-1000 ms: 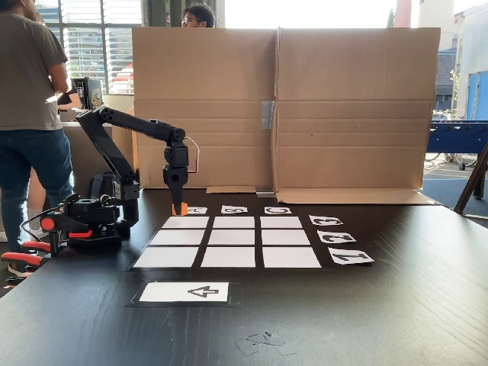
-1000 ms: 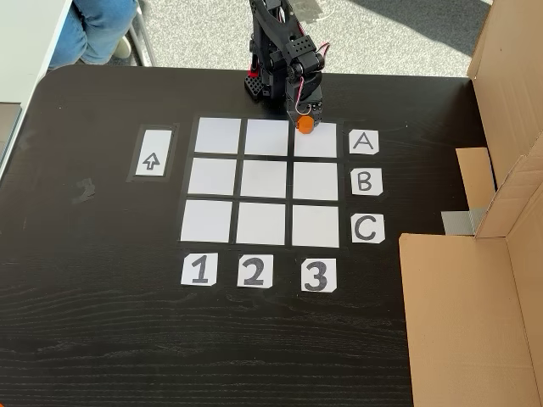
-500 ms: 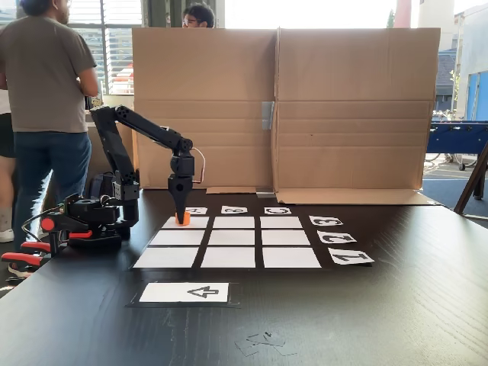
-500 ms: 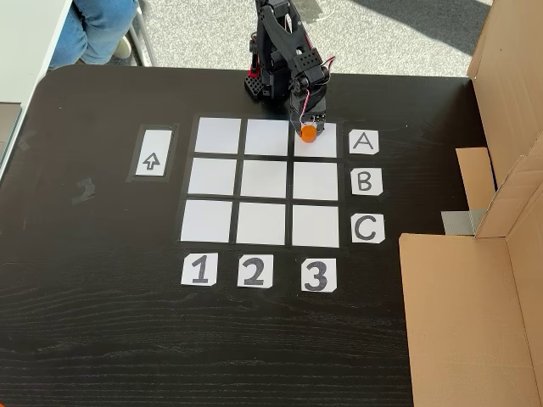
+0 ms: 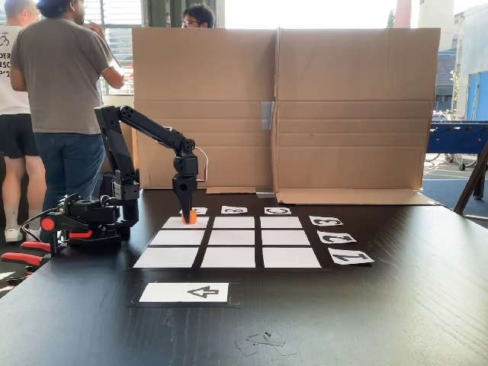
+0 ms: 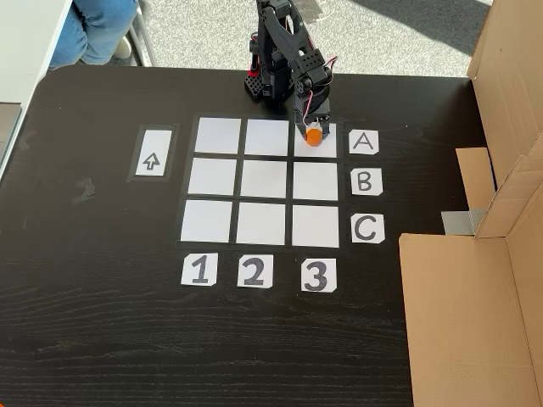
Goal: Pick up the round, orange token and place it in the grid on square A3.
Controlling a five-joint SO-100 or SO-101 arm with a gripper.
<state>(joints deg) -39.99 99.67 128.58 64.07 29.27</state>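
The round, orange token (image 5: 190,218) (image 6: 314,135) sits low between the tips of my black gripper (image 5: 187,216) (image 6: 312,129), which is opening. It is at or just above square A3 (image 5: 174,223) (image 6: 316,151), the corner cell of the grid (image 5: 233,238) (image 6: 262,180) in line with labels "A" (image 6: 363,142) and "3" (image 6: 316,275). Whether the token touches the paper, I cannot tell. In the side fixed view that cell is the far left one.
A white card with a black arrow (image 5: 185,292) (image 6: 151,161) lies beside the grid. A tall cardboard wall (image 5: 305,107) (image 6: 475,314) closes off the table's far side. Red clamps (image 5: 23,258) hold the base. People (image 5: 65,84) stand behind the table.
The gripper moved with the token a little farther over square A3 and came lower. The people behind have shifted.
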